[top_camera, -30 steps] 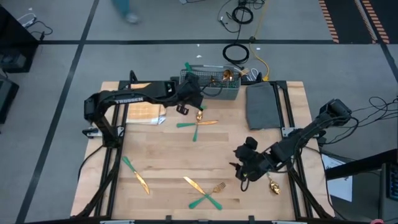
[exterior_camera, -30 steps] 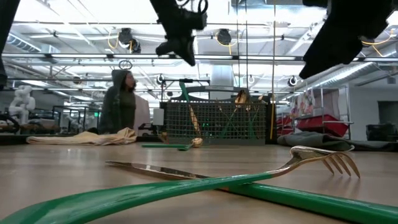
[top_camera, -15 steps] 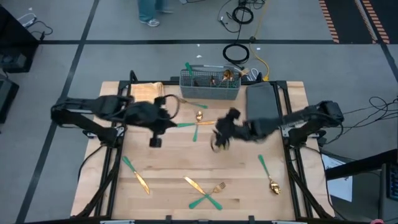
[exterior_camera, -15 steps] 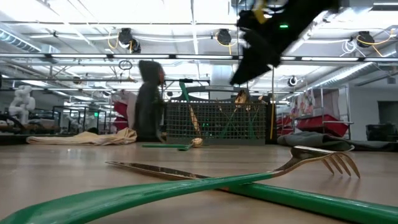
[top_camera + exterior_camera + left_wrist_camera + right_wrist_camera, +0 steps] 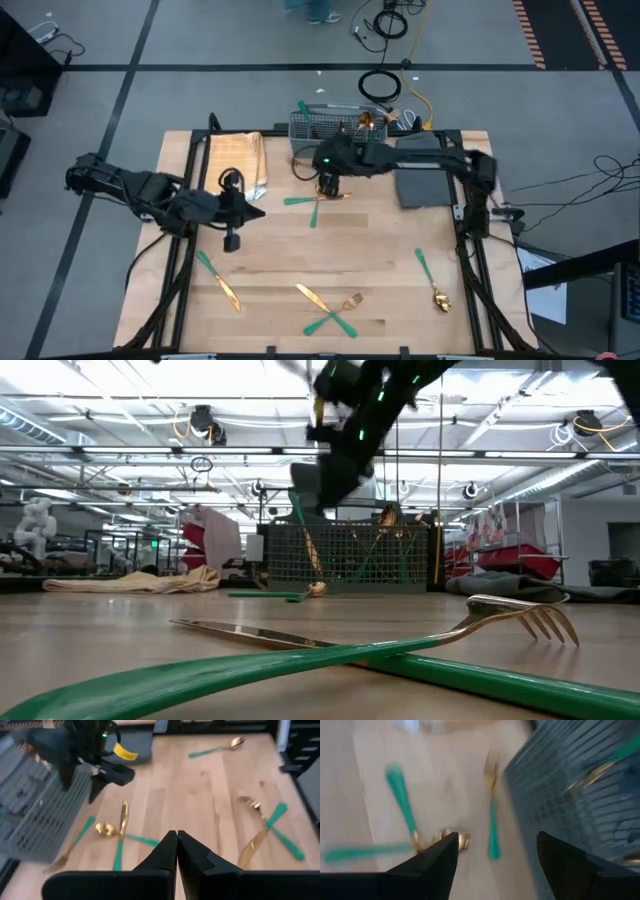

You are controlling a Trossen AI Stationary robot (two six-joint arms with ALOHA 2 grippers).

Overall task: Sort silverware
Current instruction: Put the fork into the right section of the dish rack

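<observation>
Silverware lies scattered over the desk (image 5: 270, 255): a crossed spoon, knife and fork (image 5: 318, 198) just near of the grey basket (image 5: 337, 137), a knife (image 5: 217, 278) at near left, a crossed knife and fork pair (image 5: 330, 308) at near centre, and a spoon (image 5: 431, 278) at near right. More pieces stand in the basket at the far edge. The right end effector (image 5: 328, 183) hangs over the far cluster, fingers spread wide and holding nothing. The left end effector (image 5: 232, 240) hovers at mid-left, fingers pressed together, empty.
</observation>
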